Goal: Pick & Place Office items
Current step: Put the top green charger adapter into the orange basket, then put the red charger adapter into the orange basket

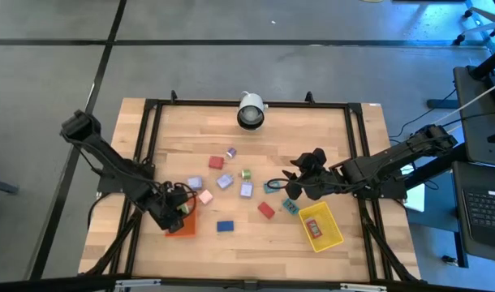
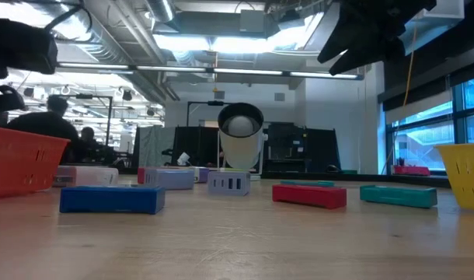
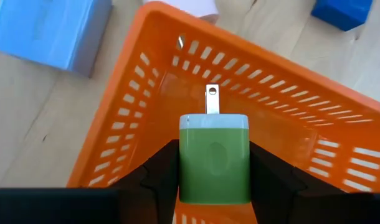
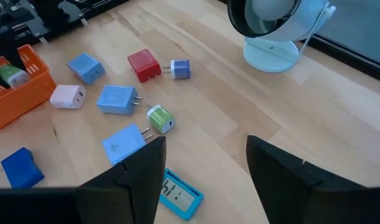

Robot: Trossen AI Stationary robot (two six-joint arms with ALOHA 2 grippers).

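At the front of the wooden surface (image 1: 329,134), left side: orange tray (image 1: 182,228), slotted walls, standing flat. Directly above it, left claw (image 1: 176,212), closed narrowly on a green charger (image 3: 213,155); dark fingers (image 3: 157,174) pressed against both its flanks, white-capped end and metal prong pointing away from the wrist, over the tray's inside. Not yet set down.

Just beside the tray, toward the middle: dark blue block (image 1: 225,226), lying flat. At the front right: yellow tray (image 1: 320,227), turned at an angle, something red inside, too small to tell.

A little farther back: red piece (image 1: 266,210) and teal piece (image 1: 290,206), near each other, close to the yellow tray's corner. Pink charger (image 4: 68,96) just beside the orange tray's far side.

Above the teal piece's area: right claw (image 4: 205,162), spread wide, gripping nothing, hanging clear of the surface. Below it, a flat teal piece with a display (image 4: 179,194).

Farther still, a loose cluster in the middle: light blue charger (image 4: 123,143), green-and-white charger (image 4: 159,118), second light blue charger (image 4: 117,99), third blue one (image 4: 85,66), all apart from one another. Beyond those, red charger (image 4: 144,65) and a small violet-and-white piece (image 4: 179,69), side by side.

At the far edge, centre: white lamp (image 1: 250,111), upright on its round foot.
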